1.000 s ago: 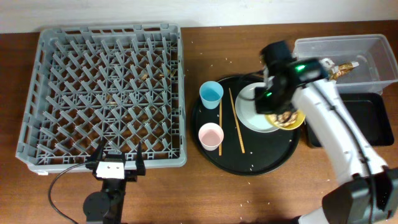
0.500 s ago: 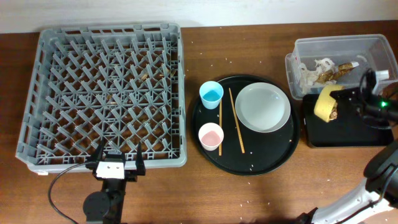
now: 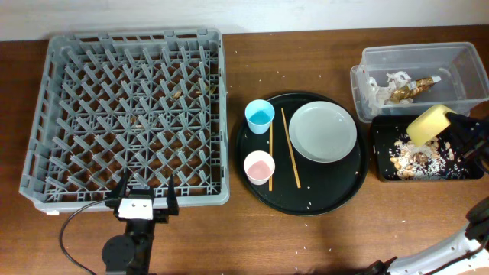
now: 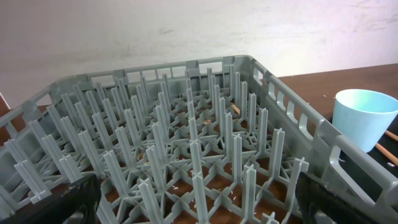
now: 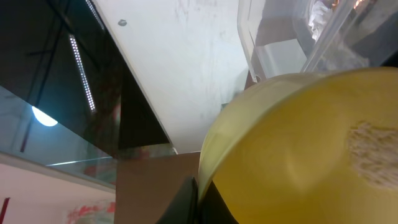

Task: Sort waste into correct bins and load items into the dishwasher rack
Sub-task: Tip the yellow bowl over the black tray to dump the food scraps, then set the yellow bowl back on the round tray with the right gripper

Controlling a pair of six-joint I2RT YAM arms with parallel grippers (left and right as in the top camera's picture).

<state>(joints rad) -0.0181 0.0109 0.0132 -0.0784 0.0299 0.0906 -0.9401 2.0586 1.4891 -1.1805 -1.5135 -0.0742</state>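
My right gripper [image 3: 451,127] is shut on the rim of the small yellow bowl [image 3: 428,122] and holds it tipped over the shallow black rectangular tray [image 3: 380,169]. Loose rice-like and brownish food scraps [image 3: 416,156] lie in that tray. In the right wrist view the yellow bowl [image 5: 305,149] fills the lower right of the frame, and the fingers [image 5: 200,193] pinch its rim. The clear tub [image 3: 412,50] holds white tissue [image 3: 382,85] and a gold-brown wrapper [image 3: 412,87]. My left gripper [image 3: 141,208] is open at the front edge of the grey dishwasher rack [image 3: 130,114].
The large round black tray [image 3: 321,187] holds the grey plate [image 3: 323,132], blue cup [image 3: 260,116], pink cup [image 3: 259,166] and two chopsticks [image 3: 290,149]. The left wrist view shows the rack pegs [image 4: 186,124] and the blue cup [image 4: 364,118]. Rice grains are scattered in the black rectangular tray.
My right arm carried the yellow bowl from the plate on the round tray over to the black rectangular tray and tipped it. Food scraps now lie in that tray.
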